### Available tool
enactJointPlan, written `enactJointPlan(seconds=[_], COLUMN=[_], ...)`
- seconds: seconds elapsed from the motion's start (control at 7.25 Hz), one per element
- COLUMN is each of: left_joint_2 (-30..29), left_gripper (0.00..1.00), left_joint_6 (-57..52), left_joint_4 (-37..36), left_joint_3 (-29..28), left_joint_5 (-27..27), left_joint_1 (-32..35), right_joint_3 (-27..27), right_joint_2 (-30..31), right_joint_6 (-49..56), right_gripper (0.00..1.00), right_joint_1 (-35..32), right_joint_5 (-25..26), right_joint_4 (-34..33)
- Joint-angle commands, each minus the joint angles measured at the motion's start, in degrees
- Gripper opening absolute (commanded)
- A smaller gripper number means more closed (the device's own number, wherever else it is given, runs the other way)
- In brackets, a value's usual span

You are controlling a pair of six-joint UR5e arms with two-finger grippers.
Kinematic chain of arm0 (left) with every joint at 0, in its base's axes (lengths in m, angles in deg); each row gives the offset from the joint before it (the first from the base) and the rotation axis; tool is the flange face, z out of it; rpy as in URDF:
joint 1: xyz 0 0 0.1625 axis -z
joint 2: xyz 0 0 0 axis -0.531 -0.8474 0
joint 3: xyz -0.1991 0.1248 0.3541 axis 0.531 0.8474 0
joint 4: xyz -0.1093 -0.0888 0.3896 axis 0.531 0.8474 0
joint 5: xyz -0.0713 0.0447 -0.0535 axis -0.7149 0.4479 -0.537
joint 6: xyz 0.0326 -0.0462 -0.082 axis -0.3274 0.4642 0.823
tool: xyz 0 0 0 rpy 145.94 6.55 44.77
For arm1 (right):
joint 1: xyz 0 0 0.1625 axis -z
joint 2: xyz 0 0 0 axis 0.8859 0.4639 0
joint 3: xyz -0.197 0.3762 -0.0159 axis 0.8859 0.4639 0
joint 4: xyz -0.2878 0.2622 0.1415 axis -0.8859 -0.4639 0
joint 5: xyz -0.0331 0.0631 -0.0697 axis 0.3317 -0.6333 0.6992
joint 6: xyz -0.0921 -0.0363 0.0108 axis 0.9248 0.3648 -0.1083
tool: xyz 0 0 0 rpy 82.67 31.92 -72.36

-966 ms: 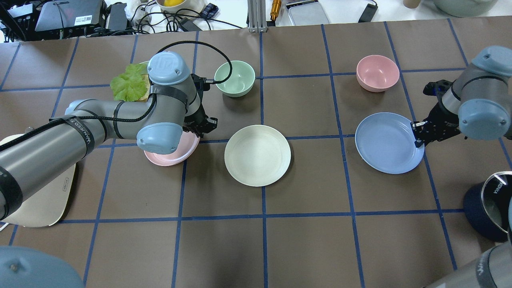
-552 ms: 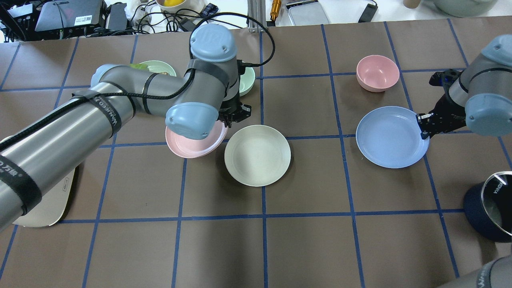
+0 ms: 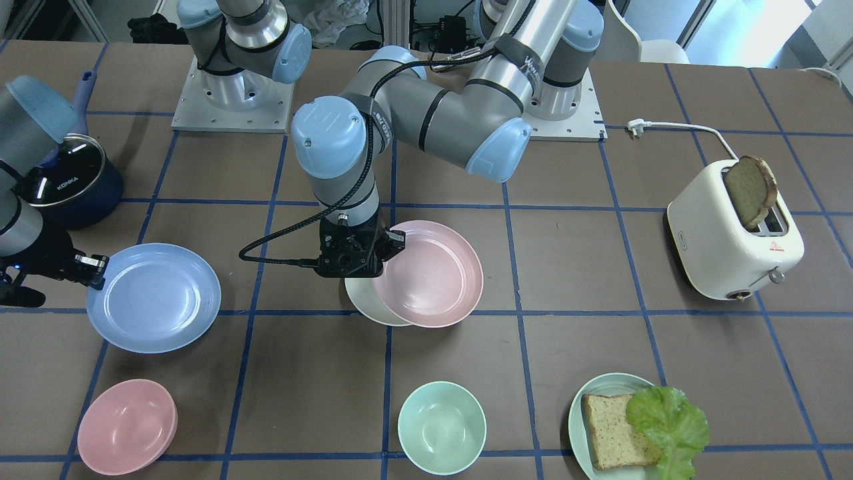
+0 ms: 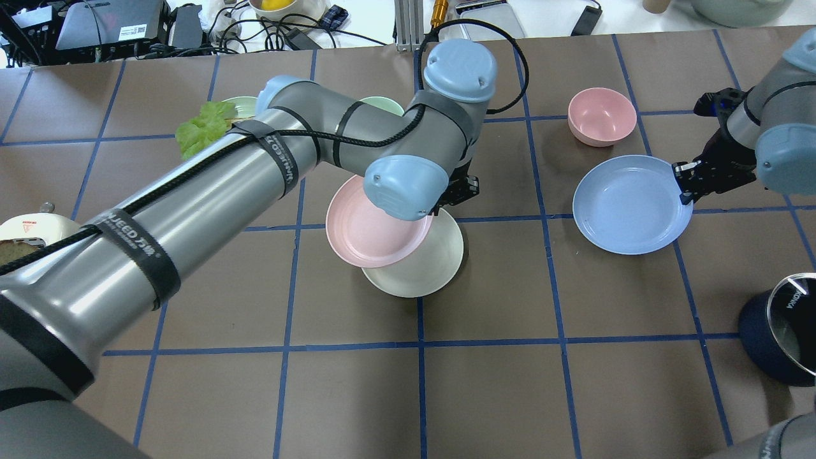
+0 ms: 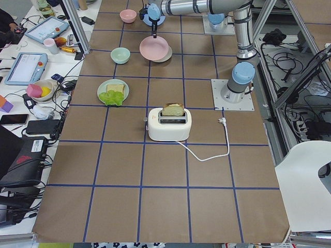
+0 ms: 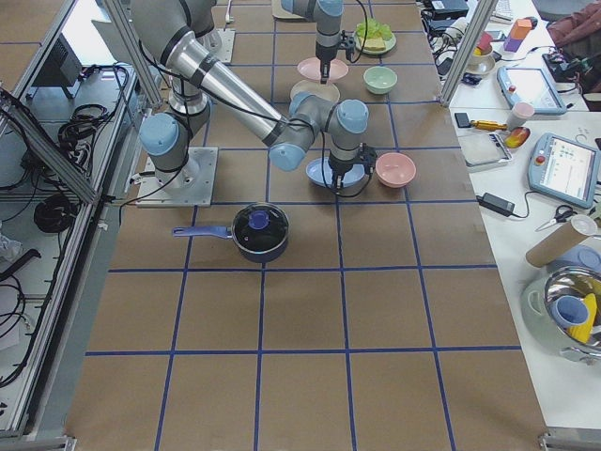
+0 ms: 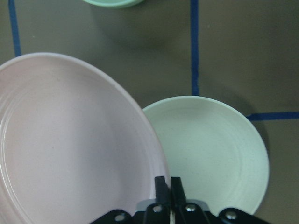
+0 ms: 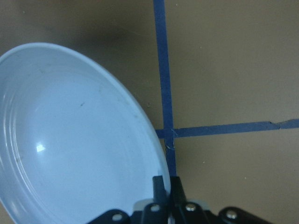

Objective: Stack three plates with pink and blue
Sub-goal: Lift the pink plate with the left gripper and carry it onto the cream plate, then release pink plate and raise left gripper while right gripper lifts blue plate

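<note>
Overhead, left jaws clench the pink plate at its 2 o'clock rim, holding it partly over the cream plate on the bench; right jaws grasp the blue plate, at 3 o'clock of both.

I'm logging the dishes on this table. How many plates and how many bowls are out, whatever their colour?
Plates: 4 (cream plate, pink plate, blue plate, green plate)
Bowls: 2 (pink bowl, mint bowl)
Total: 6 dishes
</note>
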Motion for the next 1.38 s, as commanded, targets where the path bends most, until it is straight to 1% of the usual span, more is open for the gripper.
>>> enactJointPlan(seconds=[0.0, 0.69, 0.83, 0.97, 1.1, 1.24], left_joint_2=[-2.6, -3.6, -3.9, -3.5, -1.7, 0.2], left_gripper=[0.0, 0.0, 0.78, 1.0, 1.0, 1.0], left_joint_6=[1.8, 2.7, 4.4, 4.4, 4.3, 4.2], left_joint_4=[-1.7, -1.7, -1.8, -1.8, -1.1, 1.2], left_joint_3=[-0.2, -0.2, -0.1, -0.4, -0.9, -1.6], left_joint_5=[0.1, -0.5, -0.2, -0.7, -0.6, -1.3], left_joint_1=[1.6, 2.2, 2.2, 2.3, 2.2, 1.4], right_joint_3=[0.5, 0.5, 0.5, 0.5, 0.5, 0.5], right_joint_2=[0.1, 0.3, 0.3, 0.3, 0.3, 0.3], right_joint_6=[-0.4, -0.4, -0.4, -0.5, -0.5, -0.5], right_gripper=[0.0, 0.0, 0.0, 0.0, 0.0, 0.0], right_joint_1=[-0.3, -0.6, -0.6, -0.6, -0.6, -0.9], right_joint_5=[0.0, -0.1, -0.1, -0.1, -0.1, -0.3], right_joint_4=[0.6, 0.6, 0.7, 0.6, 0.7, 0.7])
